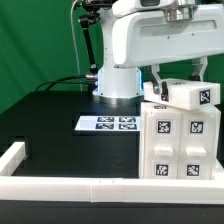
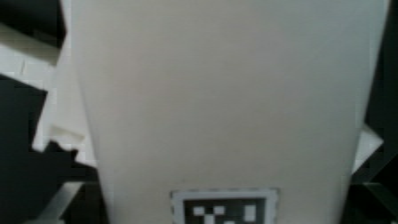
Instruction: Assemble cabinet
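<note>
**Q.** Fig. 1, exterior view, read from its left: what lies where, and why?

**A.** The border rail (image 1: 60, 185) edges the black surface (image 1: 50, 120), probably to fence the work area. The marker board (image 1: 107, 123) lies flat near the middle, well apart from the parts. At the exterior view's right the cabinet body (image 1: 175, 140) stands upright against the rail with its tagged faces towards the camera. This probably braces it for fitting. The drawer block (image 1: 192, 97) sits slightly tilted at the body's top edge. Whether it touches the body cannot be told.

**Q.** And the gripper?

**A.** The gripper (image 1: 176, 82) stands wide, with one dark finger on each side of the drawer block, apparently pinching it across its width. In the wrist view (Fig. 2) the block's white face (image 2: 196, 110) and one tag (image 2: 222, 205) fill most of the frame, with the fingers at its bottom corners.
</note>
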